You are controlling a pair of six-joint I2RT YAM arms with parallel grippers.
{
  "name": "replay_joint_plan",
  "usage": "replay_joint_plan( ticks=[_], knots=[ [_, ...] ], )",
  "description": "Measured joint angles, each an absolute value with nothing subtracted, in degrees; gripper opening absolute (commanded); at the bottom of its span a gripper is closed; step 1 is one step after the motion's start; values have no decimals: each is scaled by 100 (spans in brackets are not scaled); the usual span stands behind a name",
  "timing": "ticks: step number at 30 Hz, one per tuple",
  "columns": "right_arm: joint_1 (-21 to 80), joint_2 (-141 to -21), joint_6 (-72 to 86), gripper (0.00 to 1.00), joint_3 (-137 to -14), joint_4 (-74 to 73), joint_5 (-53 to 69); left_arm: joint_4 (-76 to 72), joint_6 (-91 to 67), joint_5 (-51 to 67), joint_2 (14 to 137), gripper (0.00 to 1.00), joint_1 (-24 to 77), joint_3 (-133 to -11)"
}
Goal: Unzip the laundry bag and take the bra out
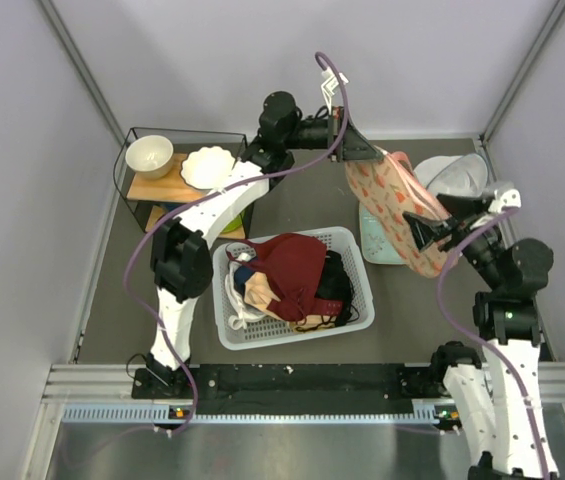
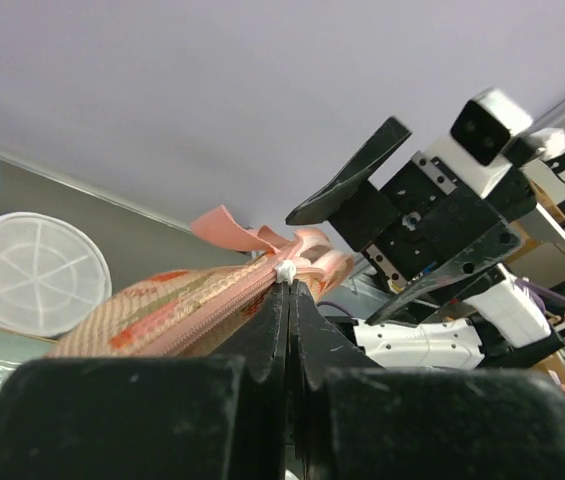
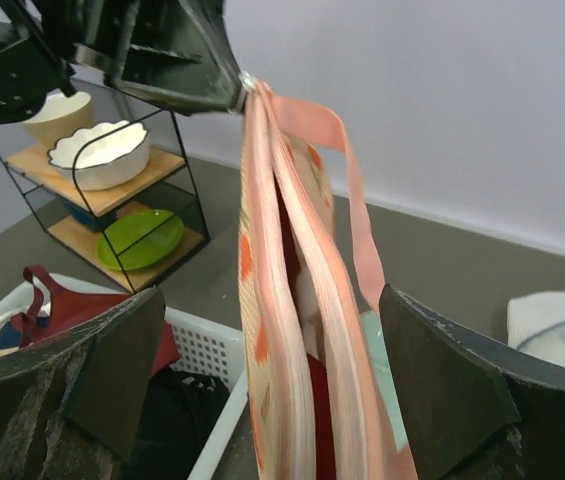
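The laundry bag (image 1: 394, 205) hangs clear of the table at about two o'clock from the white basket (image 1: 272, 335), stretched on a slant over a pale mint tray (image 1: 374, 245). It is a soft peach-pink pouch with red flowers and green leaves printed on it, and the fabric falls in long vertical folds. A peach ribbon loop (image 3: 347, 170) droops from its top corner.

The left gripper (image 1: 367, 152) has its claw pressed tight together on that top corner. In its own wrist view, the black fingertips pinch the small white zipper pull (image 2: 285, 271) at the end of the pink zipper.

The right gripper (image 1: 424, 232) is lower down, at about four o'clock from the left one. Its two fingers (image 3: 112, 370) stand wide apart with the pouch hanging between them, unclamped. The zipper edges are parted there, and a dark red strip shows in the slit; I cannot tell what it is.

A maroon garment (image 1: 292, 265) lies heaped in the basket. At ten o'clock, a wire shelf (image 1: 157, 188) carries two white bowls (image 1: 207, 167).
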State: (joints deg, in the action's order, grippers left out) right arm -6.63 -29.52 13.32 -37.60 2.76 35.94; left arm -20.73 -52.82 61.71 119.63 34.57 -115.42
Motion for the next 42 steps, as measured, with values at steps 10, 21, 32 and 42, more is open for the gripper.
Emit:
replay_joint_plan(
  ticks=[10,21,32,42],
  knots=[
    [272,-4241,161,90,-5120,-237,3205,-1940,-5347,6163,12068,0,3728,-11815],
    [1533,-5068,80,0,-5011,281,1632,-1640,-5170,6095,12075,0,3736,-11915],
    [1538,-4318,-670,0,-4298,530,1339,-1721,-5374,6270,12070,0,3474,-11692],
    [1533,-2803,-1350,0,-3809,379,1973,-3376,-6936,6696,11935,0,2547,-10573]
  ],
)
